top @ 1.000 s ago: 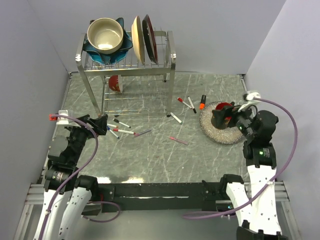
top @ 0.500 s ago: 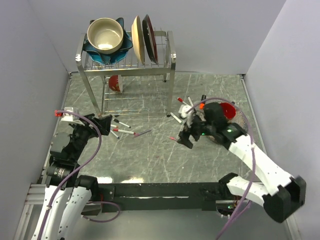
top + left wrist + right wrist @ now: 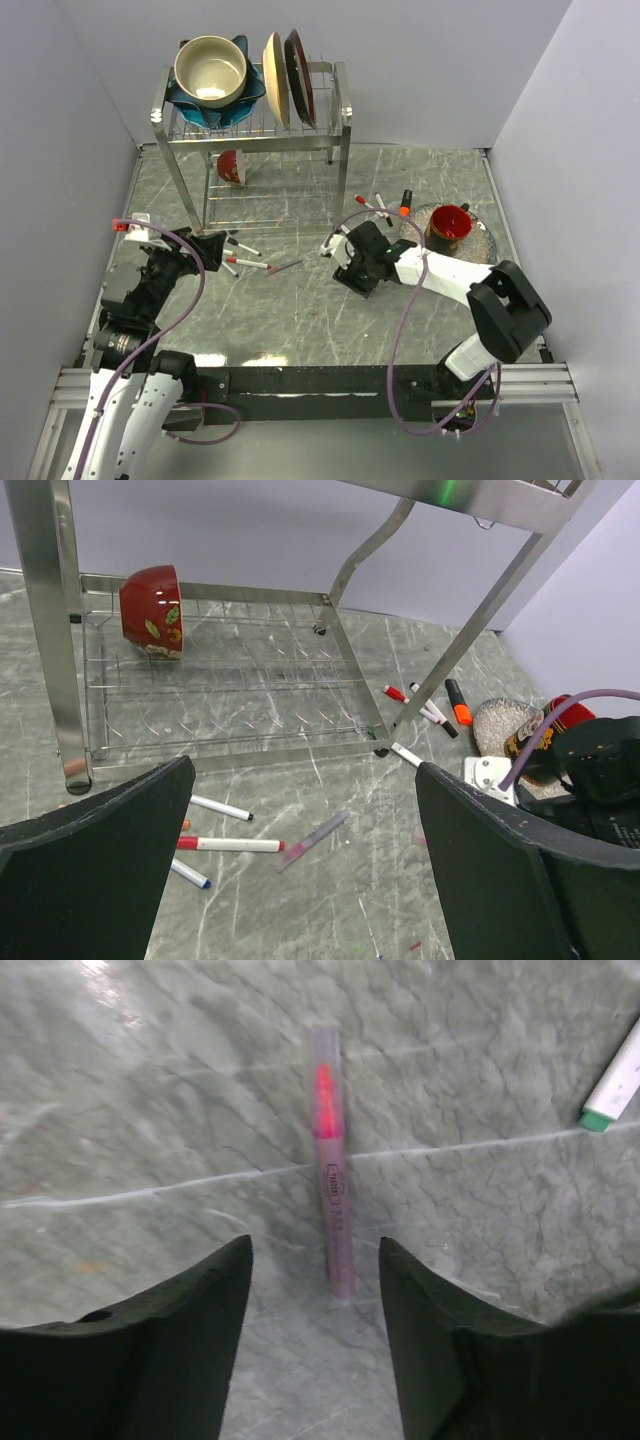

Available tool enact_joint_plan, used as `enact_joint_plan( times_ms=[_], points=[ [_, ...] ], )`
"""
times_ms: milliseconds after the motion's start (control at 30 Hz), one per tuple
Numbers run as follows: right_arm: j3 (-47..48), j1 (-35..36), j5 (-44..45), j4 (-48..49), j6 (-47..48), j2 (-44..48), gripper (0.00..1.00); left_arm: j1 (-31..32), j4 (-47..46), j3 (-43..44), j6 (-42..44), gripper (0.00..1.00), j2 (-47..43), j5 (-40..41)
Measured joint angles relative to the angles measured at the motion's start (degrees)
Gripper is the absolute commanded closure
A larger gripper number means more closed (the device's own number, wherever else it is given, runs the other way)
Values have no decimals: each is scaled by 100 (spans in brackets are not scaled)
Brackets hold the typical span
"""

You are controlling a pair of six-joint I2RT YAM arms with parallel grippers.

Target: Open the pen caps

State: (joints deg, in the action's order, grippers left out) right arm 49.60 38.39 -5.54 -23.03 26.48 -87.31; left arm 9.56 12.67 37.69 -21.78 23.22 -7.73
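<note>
A pink pen (image 3: 331, 1210) lies on the marble table, its clear cap (image 3: 322, 1055) at the far end with the pink tip showing through. My right gripper (image 3: 315, 1245) is low over the pen's near end, open, one finger on each side and neither touching it; from above this gripper (image 3: 352, 268) covers the pen. A white pen with a green end (image 3: 612, 1085) lies to the right. My left gripper (image 3: 305, 880) hangs open over the floor, with a red-capped white pen (image 3: 230, 844) and a purple pen (image 3: 312, 839) ahead of it.
A steel dish rack (image 3: 340, 120) stands at the back with a bowl and plates on top and a red bowl (image 3: 229, 167) on its lower shelf. A red cup (image 3: 450, 222) sits on a glittery plate (image 3: 488, 238). More pens (image 3: 380, 210) lie by the rack's right leg.
My right arm swung from the glittery plate leftward to the table's middle and came down over the pink pen, its jaws narrowing. The left arm barely shifted.
</note>
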Motion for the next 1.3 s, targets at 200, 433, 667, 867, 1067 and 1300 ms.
enact_joint_plan(
  times_ms=[200, 433, 667, 867, 1067, 1300],
  points=[
    [101, 0, 160, 22, -2, -229, 54, 0, -4, 0, 9, 1, 24, -33],
    [225, 0, 11, 13, -17, -564, 58, 0, -11, 0, 11, 1, 26, -74],
    [293, 0, -103, -48, -52, -680, 82, 0, -96, 0, 13, 1, 28, -260],
    [444, -2, -254, -229, -105, -776, 100, 0, -251, -11, -24, 1, 107, -776],
    [485, -114, -822, -621, -22, -640, 100, 76, -1019, -363, -1193, 1, 376, -1871],
    [485, -1285, -2988, -1263, 229, 804, 100, 1032, -2293, -1996, -3571, 1, -293, -1967]
  ],
)
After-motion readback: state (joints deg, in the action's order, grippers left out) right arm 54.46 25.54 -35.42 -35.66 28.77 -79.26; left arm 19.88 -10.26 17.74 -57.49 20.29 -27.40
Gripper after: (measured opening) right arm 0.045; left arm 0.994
